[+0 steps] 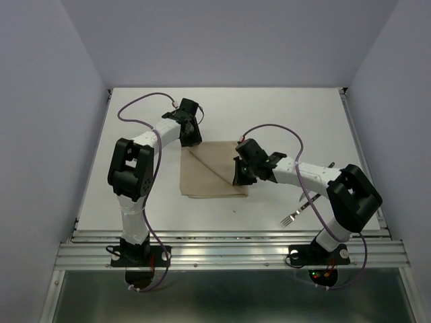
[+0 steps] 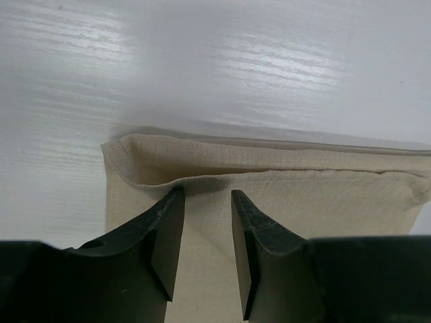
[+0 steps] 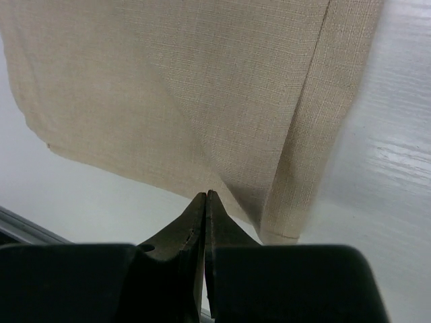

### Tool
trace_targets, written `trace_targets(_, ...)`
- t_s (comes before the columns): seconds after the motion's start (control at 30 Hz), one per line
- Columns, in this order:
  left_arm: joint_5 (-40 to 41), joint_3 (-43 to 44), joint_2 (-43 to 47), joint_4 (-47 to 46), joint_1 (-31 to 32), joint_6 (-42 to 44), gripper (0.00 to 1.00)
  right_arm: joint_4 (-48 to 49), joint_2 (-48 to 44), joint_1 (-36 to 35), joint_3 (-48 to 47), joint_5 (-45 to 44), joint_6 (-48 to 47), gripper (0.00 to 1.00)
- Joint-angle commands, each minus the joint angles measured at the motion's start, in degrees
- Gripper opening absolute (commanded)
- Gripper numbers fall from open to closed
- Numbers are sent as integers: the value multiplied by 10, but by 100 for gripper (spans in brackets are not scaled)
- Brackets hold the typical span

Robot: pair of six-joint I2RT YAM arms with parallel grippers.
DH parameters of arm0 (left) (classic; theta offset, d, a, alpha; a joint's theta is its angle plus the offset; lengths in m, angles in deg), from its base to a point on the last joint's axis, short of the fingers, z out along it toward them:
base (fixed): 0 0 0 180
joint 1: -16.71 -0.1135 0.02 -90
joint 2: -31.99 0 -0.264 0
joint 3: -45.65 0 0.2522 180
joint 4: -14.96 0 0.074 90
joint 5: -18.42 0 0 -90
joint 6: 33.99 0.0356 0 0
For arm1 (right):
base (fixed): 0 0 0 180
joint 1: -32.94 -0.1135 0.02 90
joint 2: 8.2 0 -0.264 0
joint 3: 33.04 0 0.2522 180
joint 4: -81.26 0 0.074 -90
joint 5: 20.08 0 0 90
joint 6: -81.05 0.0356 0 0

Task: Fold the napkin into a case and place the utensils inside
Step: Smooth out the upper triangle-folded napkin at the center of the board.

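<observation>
The beige napkin (image 1: pixel 212 176) lies partly folded in the middle of the table, with a diagonal crease across it. My left gripper (image 1: pixel 191 141) is at its far left corner. In the left wrist view its jaws (image 2: pixel 205 195) stand open over the cloth (image 2: pixel 316 195), just short of a folded hem. My right gripper (image 1: pixel 238 176) is at the napkin's right edge. Its jaws (image 3: pixel 205 194) are shut just above the cloth's border (image 3: pixel 168 87). A fork (image 1: pixel 291 217) lies near the right arm's base, tines toward the near edge.
The white table (image 1: pixel 283 114) ends in metal rails (image 1: pixel 229 245) along the near edge. Grey walls close in the left, right and back. Purple cables loop over both arms. The right arm's forearm (image 1: pixel 310 173) passes above the fork's handle.
</observation>
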Motion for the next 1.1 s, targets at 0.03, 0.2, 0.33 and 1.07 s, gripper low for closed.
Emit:
trace_targets(0.03, 4, -10, -11, -10, -9, 18, 45, 18, 30, -6, -9, -30, 9, 4)
trace_targets(0.2, 11, -14, -16, -9, -15, 23, 44, 21, 50, -6, 8, -55, 17, 4)
trace_targets(0.33, 16, -13, -16, -9, -22, 28, 44, 22, 49, -6, 15, -53, 19, 4)
trace_targets(1.07, 52, -48, 93, 4, -27, 27, 46, 24, 19, -6, 15, -84, 38, 4)
